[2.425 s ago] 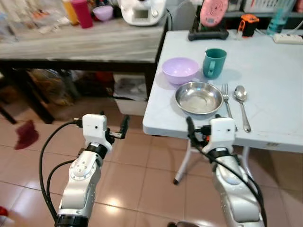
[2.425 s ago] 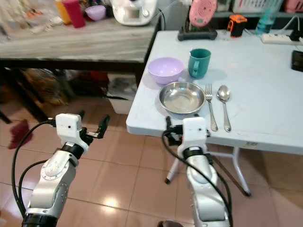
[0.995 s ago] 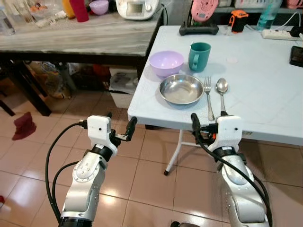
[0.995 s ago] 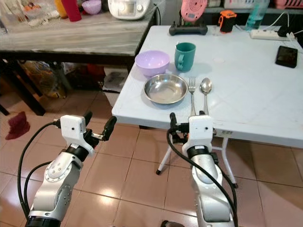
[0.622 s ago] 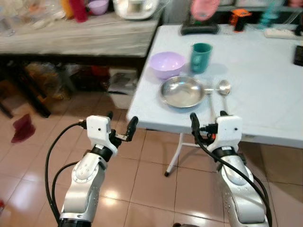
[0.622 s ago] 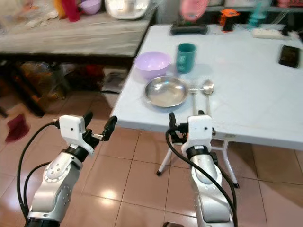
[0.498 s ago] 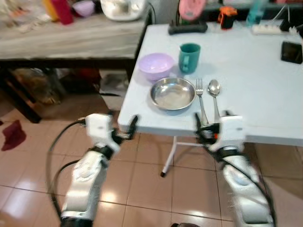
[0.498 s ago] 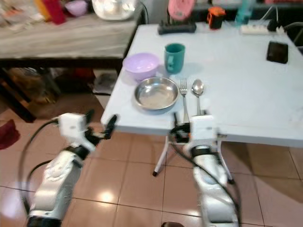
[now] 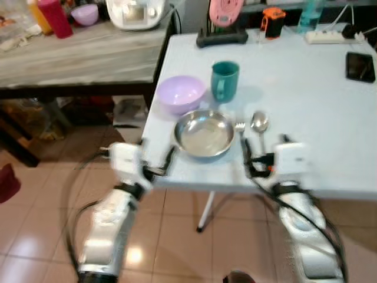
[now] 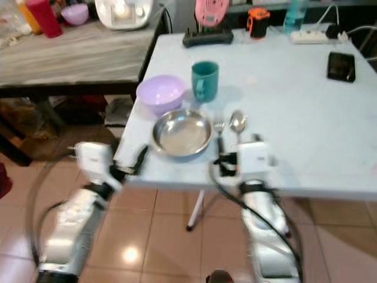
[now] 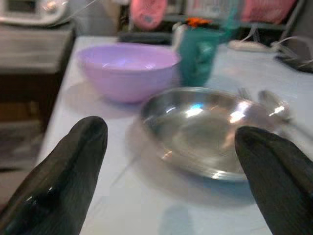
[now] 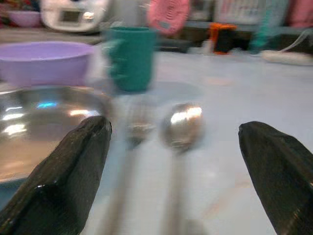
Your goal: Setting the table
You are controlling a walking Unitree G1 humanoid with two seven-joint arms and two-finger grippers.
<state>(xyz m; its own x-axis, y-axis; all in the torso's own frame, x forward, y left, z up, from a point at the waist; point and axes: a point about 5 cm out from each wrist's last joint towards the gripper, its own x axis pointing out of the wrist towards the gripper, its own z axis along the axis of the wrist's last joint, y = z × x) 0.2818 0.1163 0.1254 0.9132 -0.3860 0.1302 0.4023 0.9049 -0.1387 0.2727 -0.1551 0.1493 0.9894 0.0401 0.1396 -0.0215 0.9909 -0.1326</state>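
Now both hands are open: the left hand [image 11: 166, 161] faces the steel plate [image 9: 203, 133], the right hand the fork and spoon.

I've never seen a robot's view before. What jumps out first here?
A place setting at the white table's near corner: a steel plate with a fork and spoon to its right, a lilac bowl and teal mug behind. The left gripper and right gripper, both open, hang at the table's edge.

A home dining or kitchen area: a pale plastic folding table [image 9: 306, 88] laid with a steel plate [image 9: 204, 134], lilac bowl [image 9: 181, 93] and teal mug [image 9: 224, 79], a white countertop cooker [image 9: 135, 12] on the wooden side table [image 9: 76, 56] (cluttered below), terracotta floor tiles [image 9: 41, 236].
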